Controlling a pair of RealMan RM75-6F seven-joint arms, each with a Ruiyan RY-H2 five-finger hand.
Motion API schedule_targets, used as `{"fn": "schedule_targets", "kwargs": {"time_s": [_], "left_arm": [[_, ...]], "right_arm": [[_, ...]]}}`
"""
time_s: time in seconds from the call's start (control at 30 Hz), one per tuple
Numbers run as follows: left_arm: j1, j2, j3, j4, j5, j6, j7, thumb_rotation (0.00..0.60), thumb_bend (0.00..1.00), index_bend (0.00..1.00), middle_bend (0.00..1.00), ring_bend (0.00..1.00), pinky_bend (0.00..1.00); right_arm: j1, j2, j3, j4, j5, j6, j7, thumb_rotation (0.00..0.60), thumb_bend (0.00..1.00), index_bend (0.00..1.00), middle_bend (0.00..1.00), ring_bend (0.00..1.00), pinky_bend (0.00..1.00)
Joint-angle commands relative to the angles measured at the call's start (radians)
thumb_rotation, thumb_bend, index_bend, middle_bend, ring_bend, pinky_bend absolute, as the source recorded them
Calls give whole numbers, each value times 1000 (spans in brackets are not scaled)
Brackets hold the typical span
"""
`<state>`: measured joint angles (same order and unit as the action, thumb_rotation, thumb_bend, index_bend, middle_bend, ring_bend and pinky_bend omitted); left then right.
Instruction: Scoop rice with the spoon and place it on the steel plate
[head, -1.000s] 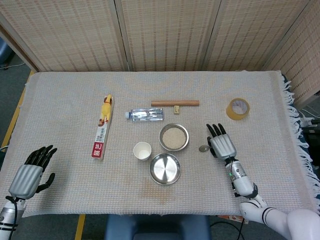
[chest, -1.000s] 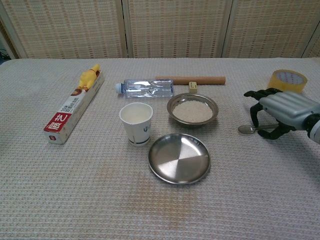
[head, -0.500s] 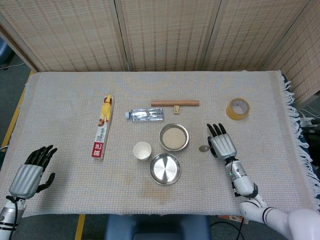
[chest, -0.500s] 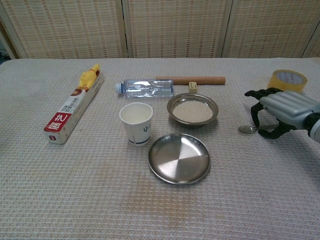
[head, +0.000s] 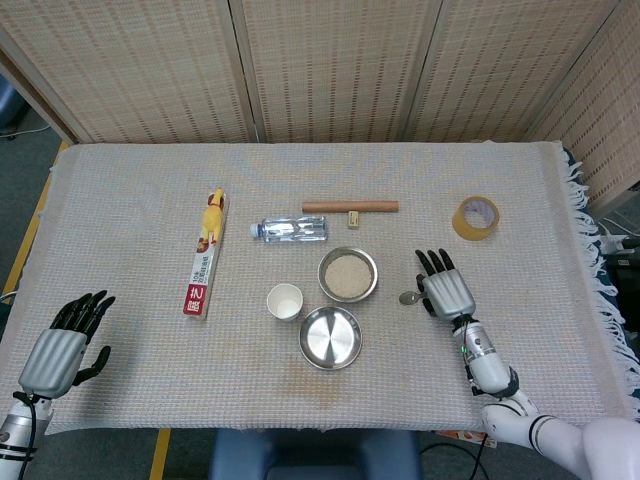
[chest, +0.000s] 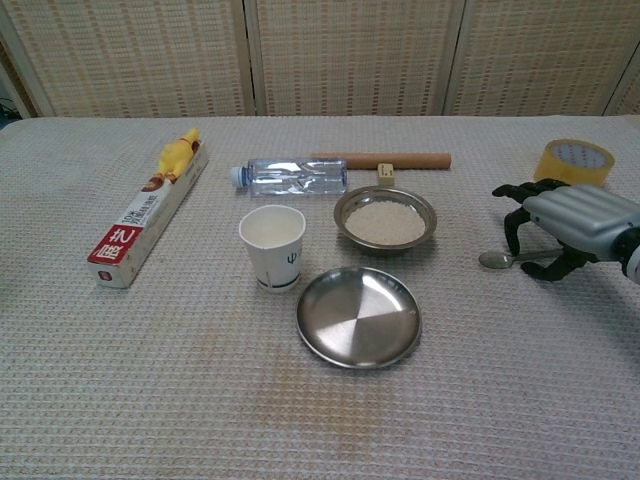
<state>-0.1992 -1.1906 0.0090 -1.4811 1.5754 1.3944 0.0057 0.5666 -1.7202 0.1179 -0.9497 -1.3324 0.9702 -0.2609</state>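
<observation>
The steel plate (head: 330, 337) (chest: 358, 316) lies empty near the front middle of the table. Just behind it stands the steel bowl of rice (head: 348, 274) (chest: 385, 218). To their right the spoon (head: 408, 297) (chest: 494, 260) lies on the cloth, its bowl poking out leftward. My right hand (head: 447, 290) (chest: 570, 220) arches palm-down over the spoon's handle, fingers spread and tips at the cloth, hiding most of the handle. I see no closed grip on it. My left hand (head: 60, 345) hovers open at the table's front left corner, only in the head view.
A paper cup (head: 285, 301) (chest: 272, 245) stands left of the plate. Behind are a water bottle (head: 290, 229) (chest: 295, 175) lying down, a wooden rod (head: 350, 207) (chest: 380, 159), a tape roll (head: 476, 217) (chest: 573, 160) at back right and a long wrap box (head: 205, 258) (chest: 150, 215) at left.
My right hand has shifted very slightly to the right over the spoon. The left hand has not moved.
</observation>
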Motion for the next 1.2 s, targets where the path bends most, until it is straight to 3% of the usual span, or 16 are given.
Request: {"fn": "schedule_targets", "kwargs": {"time_s": [0.03,0.8,0.9,1.07,1.2], "left_arm": [[0,0,1,0,1,0,-1,600,447,0,0,0,118],[0,0,1,3,5,6,-9,600,450,0,0,0,119],[0,0,2,3,6,7,-10,600,449,0,0,0,119],[1,-1,1,2,6,10,-9,600,448,0,0,0,120],[2,0,3,1,9,11,-11,600,449,0,0,0,119]], "right_arm": [[0,3,0,-5,0,3,0,600,286,491,5,0,0],[-1,4,6,-21,26,0,-23,600,288,557,18,0,0],[-5,3,6,-24,15,25,-17,600,297,609,75,0,0],[-13,4,3,-24,0,58,-9,600,304,680,281,0,0],[-14,1,5,-15,0,62,-11,600,306,702,374,11,0]]}}
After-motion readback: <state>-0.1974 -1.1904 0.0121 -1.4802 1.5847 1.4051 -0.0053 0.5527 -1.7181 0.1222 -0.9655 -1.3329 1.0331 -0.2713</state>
